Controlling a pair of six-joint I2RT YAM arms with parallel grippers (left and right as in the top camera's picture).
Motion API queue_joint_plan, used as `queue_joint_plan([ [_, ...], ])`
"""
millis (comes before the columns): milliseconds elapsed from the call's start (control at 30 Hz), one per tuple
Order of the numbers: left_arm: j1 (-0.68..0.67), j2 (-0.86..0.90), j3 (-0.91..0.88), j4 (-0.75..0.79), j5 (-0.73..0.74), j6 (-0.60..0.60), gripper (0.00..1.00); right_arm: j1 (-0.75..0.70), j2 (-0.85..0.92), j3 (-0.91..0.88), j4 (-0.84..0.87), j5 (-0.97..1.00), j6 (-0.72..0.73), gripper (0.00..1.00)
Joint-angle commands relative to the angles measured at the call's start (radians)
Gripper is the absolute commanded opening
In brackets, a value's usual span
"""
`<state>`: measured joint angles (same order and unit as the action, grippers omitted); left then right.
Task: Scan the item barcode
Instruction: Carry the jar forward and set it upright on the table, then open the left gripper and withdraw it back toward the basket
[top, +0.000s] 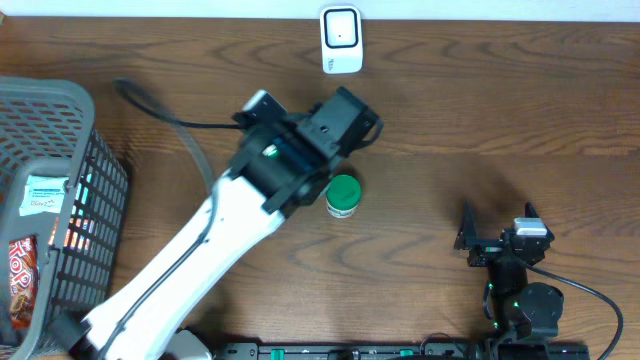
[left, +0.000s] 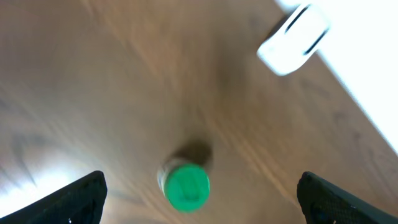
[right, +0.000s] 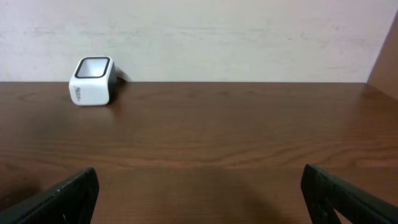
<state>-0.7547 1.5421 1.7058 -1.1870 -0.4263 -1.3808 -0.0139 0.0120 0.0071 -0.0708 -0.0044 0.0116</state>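
The item, a small bottle with a green cap (top: 343, 195), stands upright on the wooden table, beside the left arm's wrist (top: 300, 150). In the left wrist view the blurred green cap (left: 185, 186) lies below and between the two dark fingers. My left gripper (left: 200, 190) hangs open above it, both fingers well clear of the cap. The white barcode scanner (top: 341, 40) sits at the table's far edge and also shows as a scanner (left: 293, 38) from the left wrist and a scanner (right: 92, 81) from the right. My right gripper (top: 498, 230) rests open and empty at the front right.
A grey mesh basket (top: 95, 170) holding several packaged goods stands at the left edge. A black cable (top: 170, 115) loops through the air from the left gripper back along the left arm. A pale wall (right: 199, 37) closes off the far edge.
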Motion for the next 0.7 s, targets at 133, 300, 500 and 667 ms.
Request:
queue_joint_plan([
  [133, 0.004, -0.185, 0.0, -0.01, -0.382, 0.321, 0.98, -0.002, -0.003, -0.002, -0.004, 0.003, 0.01, 0.99],
  [300, 0.027, -0.267, 0.0, -0.009, -0.548, 0.426, 0.98, -0.002, -0.003, -0.002, -0.004, 0.003, 0.01, 0.99],
  [500, 0.183, -0.366, 0.0, 0.008, -0.663, 0.585, 0.98, -0.002, -0.003, -0.002, -0.004, 0.003, 0.01, 0.99],
  [667, 0.288, -0.394, 0.0, 0.111, -0.579, 0.887, 0.98, -0.002, -0.003, -0.002, -0.004, 0.003, 0.01, 0.99],
])
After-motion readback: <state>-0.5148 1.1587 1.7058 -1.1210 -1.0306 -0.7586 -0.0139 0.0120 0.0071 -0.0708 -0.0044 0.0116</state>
